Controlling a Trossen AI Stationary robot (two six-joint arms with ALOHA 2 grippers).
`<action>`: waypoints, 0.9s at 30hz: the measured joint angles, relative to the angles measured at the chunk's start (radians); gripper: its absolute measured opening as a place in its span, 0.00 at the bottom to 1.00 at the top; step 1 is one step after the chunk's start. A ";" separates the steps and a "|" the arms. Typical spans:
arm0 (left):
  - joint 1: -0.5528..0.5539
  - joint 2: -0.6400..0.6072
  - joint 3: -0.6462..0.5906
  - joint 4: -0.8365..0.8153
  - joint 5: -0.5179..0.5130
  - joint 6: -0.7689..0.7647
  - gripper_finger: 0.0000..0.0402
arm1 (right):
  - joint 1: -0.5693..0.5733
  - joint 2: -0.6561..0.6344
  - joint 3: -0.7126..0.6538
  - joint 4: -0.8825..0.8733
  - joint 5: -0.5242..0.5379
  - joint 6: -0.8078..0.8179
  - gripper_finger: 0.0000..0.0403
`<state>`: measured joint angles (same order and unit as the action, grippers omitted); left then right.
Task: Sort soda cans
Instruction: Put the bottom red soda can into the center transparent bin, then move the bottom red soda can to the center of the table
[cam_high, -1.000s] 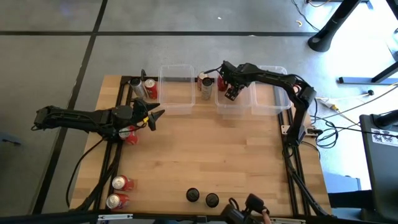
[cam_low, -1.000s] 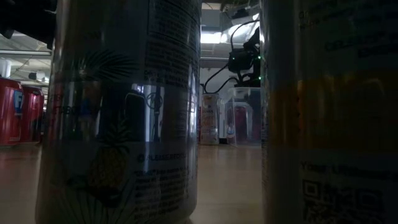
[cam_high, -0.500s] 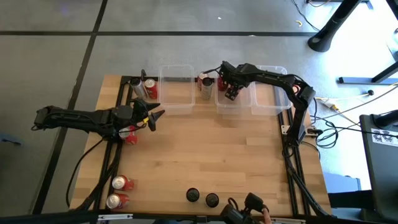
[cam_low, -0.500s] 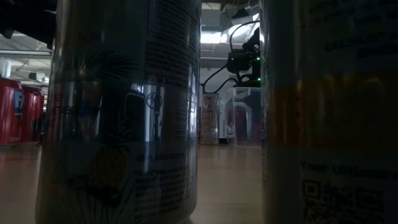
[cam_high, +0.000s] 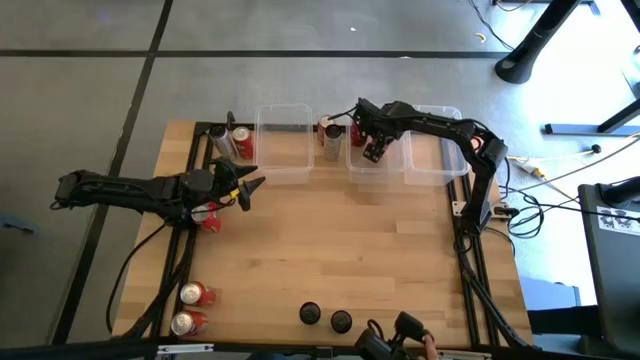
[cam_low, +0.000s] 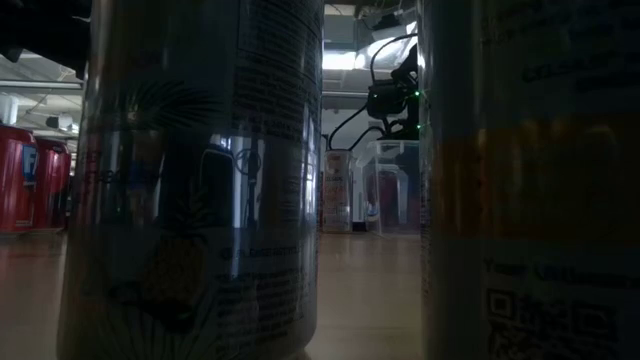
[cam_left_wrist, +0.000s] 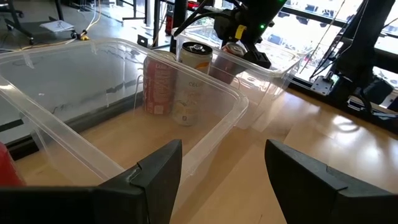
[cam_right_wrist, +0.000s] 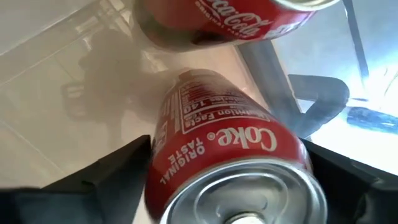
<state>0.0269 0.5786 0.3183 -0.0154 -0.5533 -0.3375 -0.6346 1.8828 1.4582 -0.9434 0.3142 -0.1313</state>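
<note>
My right gripper is over the middle clear bin, opening around a red soda can whose silver top faces the wrist camera. A second red can shows just beyond it. My left gripper is open above the table's left part, in front of the left bin, and touches nothing. A red can lies beneath the left arm. A pale can and a red can stand between the two bins. My right gripper is letting go of the red can, one finger on each side of the body. The fingers come from above, slanting down into the bin. The can sits tilted between the fingers, with its top toward the wrist. What its lower end rests on is hidden.
Two cans stand at the far left corner and two red cans at the near left. Two dark-topped cans stand at the near edge and fill the low view. A third bin sits at the far right.
</note>
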 joint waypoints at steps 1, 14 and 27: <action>0.000 0.000 0.000 0.000 0.000 0.004 0.55 | 0.000 0.000 0.000 0.001 0.002 0.000 0.93; 0.000 0.000 0.000 0.001 0.000 0.029 0.55 | 0.005 -0.021 0.132 -0.150 0.037 -0.001 0.91; 0.000 -0.002 0.078 -0.039 0.000 0.084 0.55 | 0.098 -0.208 0.270 -0.300 0.002 0.086 0.91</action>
<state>0.0269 0.5762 0.3967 -0.0540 -0.5529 -0.2532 -0.5363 1.6753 1.7283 -1.2430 0.3164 -0.0451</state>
